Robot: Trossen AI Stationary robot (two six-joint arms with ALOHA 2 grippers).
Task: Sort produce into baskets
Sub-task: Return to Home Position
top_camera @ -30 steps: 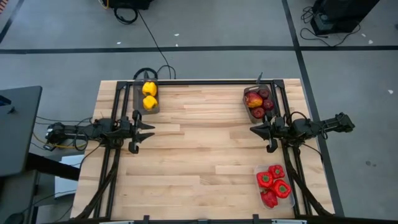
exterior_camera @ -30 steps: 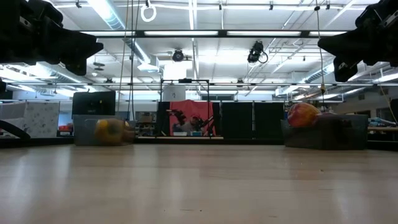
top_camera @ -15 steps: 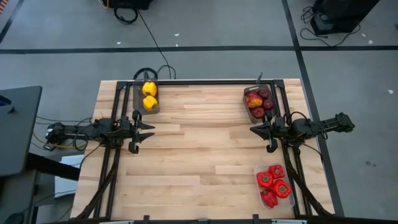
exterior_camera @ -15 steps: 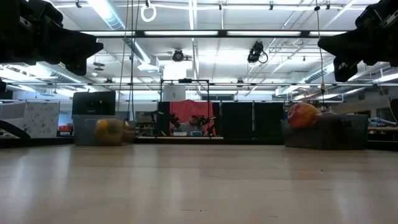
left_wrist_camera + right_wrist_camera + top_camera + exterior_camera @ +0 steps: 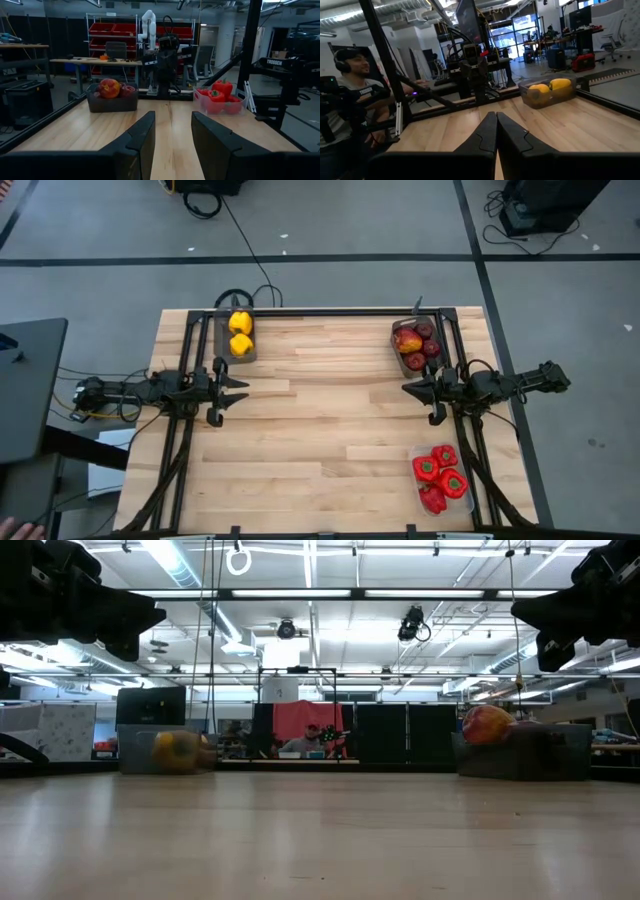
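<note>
Yellow peppers (image 5: 240, 333) in grey bin (image 5: 222, 342); apples (image 5: 415, 340), red peppers (image 5: 440, 475) binned apart. Left gripper (image 5: 240, 390) parted, right gripper (image 5: 408, 388) pressed closed, above worktop (image 5: 320, 420). "TROSSEN" lettering (image 5: 272, 62) on dark bar (image 5: 290, 63).

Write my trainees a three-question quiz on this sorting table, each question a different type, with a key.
1. True or false: the yellow bell peppers and the apples are stored apart, not mixed.
2. Multiple choice: the left gripper and the right gripper are: A) both open; B) left open, right shut; C) both shut.
3. Short answer: what holds the red bell peppers?
Key: 1 true; 2 B; 3 the clear bin.
</note>
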